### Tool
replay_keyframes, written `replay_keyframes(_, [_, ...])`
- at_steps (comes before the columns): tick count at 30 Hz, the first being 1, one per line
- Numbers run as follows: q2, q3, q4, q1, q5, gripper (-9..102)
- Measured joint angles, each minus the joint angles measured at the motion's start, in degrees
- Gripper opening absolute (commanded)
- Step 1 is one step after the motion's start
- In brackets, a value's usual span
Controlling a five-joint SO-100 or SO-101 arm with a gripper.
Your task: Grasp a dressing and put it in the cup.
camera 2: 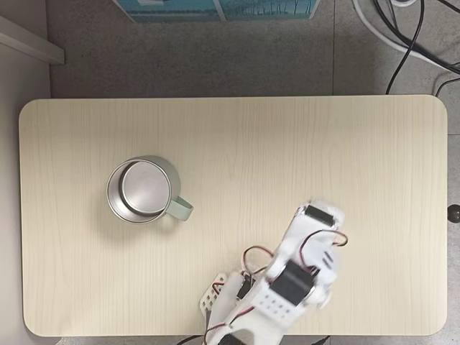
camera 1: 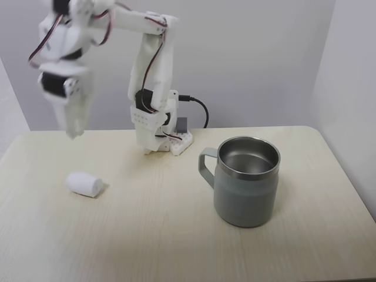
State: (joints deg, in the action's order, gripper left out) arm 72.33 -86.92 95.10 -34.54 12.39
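Dressing (camera 1: 85, 184) lies on its side, left on desk (camera 1: 176, 235) in a fixed view, well apart from cup (camera 1: 246, 181); tool (camera 1: 73, 126) hangs above it, blurred, jaw state unreadable. From above, cup (camera 2: 143, 191) sits left, arm covering the dressing. Risk: off-centre descent may roll the soft cylinder away.

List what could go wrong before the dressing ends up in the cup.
1. The dressing lies on its side, a soft roll; it may roll away if the gripper, blurred above it, lands off-centre.
2. The cup stands well across the table, so a weak grasp could drop it in transit.
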Motion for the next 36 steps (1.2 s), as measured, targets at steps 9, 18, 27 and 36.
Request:
replay_keyframes(9, [7.9,8.1,-8.5,-7.3,7.6,22])
replay_keyframes(18, [10.7,19.5,-17.8,-7.7,9.7,24])
replay_keyframes(27, [14.2,23.3,-21.3,-7.7,11.9,25])
replay_keyframes(36, [18.1,23.9,-25.0,-8.4,12.7,20])
